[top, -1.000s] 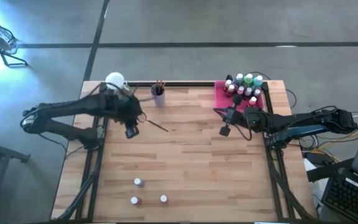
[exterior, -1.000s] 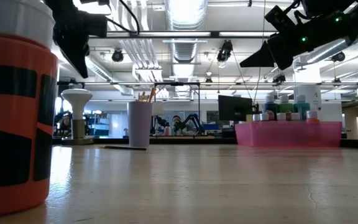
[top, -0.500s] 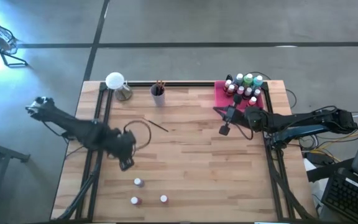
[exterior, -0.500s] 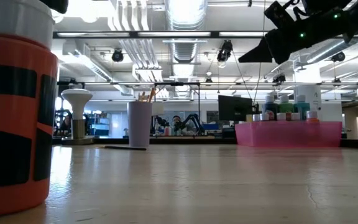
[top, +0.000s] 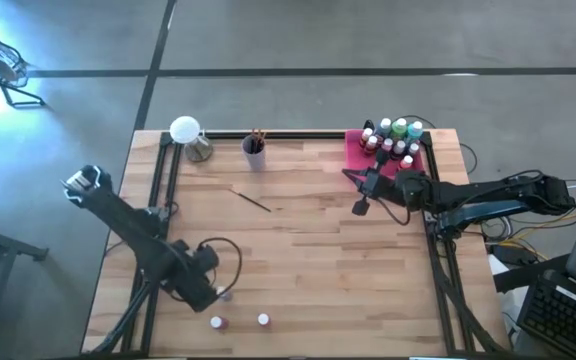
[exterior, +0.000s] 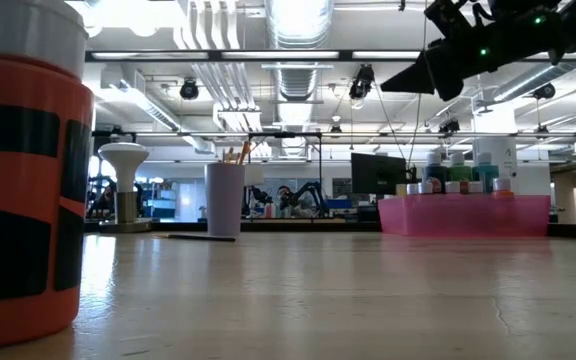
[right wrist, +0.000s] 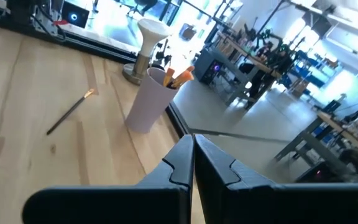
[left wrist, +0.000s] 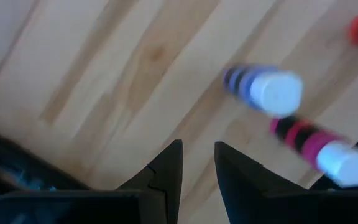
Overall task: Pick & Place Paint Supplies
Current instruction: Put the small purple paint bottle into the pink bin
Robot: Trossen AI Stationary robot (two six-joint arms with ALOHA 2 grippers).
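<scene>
Three white-capped paint bottles stand near the table's near edge: one [top: 225, 294] right beside my left gripper [top: 206, 292], two [top: 216, 322] [top: 263, 320] nearer the edge. In the left wrist view a blue bottle [left wrist: 263, 88] and a pink one [left wrist: 319, 146] lie ahead of the narrowly open fingers [left wrist: 197, 155]; nothing is between them. Several more bottles [top: 393, 140] stand in the pink tray [top: 353, 150]. A brush [top: 251, 200] lies flat on the wood. My right gripper [top: 360, 208] hangs shut above the table, just near-left of the tray.
A lilac cup [top: 255, 155] with brushes and a white lamp-like stand [top: 186, 130] sit at the far edge. In the low view an orange, black-banded bottle [exterior: 18, 180] stands close to the camera. Bare wood lies across the table's middle [top: 308, 260].
My left arm has swung from the far-left corner beside the cup toward the near edge and now hangs beside the three loose bottles. The bottles, brush and tray have not moved.
</scene>
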